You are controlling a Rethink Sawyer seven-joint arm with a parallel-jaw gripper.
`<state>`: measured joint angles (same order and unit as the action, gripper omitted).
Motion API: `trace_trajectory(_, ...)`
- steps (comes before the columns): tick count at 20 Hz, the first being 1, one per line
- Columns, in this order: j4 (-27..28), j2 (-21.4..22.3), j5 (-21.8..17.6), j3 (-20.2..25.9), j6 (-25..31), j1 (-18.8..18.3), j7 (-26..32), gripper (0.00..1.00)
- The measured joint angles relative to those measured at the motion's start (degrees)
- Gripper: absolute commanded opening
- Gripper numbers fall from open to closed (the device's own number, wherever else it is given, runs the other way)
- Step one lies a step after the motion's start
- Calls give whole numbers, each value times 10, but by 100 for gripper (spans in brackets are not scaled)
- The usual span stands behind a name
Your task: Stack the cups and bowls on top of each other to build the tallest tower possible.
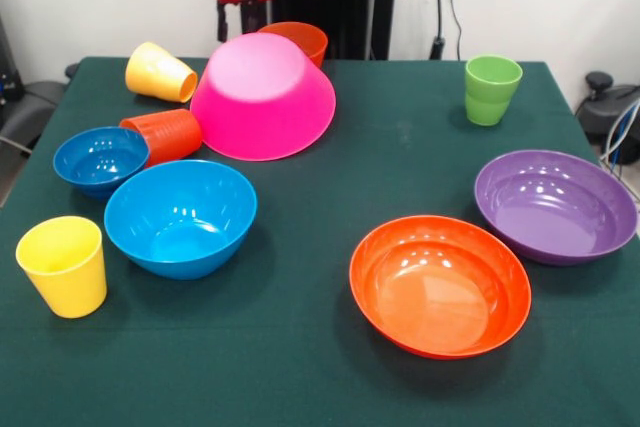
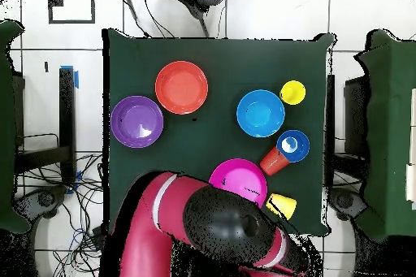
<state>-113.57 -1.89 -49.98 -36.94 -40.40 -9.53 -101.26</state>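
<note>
Pink bowl [image 1: 262, 97] upside down – no readable labels – end effector [image 1: 243, 7] state unclear

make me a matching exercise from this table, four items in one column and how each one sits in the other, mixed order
Column 1
1. pink bowl
2. green cup
3. orange-red cup
4. purple bowl

Column 2
A. lying on its side beside the small blue bowl
B. upside down at the far side of the table
C. upright, wide and shallow, next to the wide orange bowl
D. upright, standing alone, well apart from the other cups

Pairs: 1-B, 2-D, 3-A, 4-C
</note>
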Motion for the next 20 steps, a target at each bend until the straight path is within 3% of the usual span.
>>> trace_trajectory(7,15,0,-55,0,12,21,0,100)
trace_trajectory(13,22,-3,-61,-8,-2,20,0,100)
trace_trajectory(20,38,-24,-71,-30,-62,6,15,100)
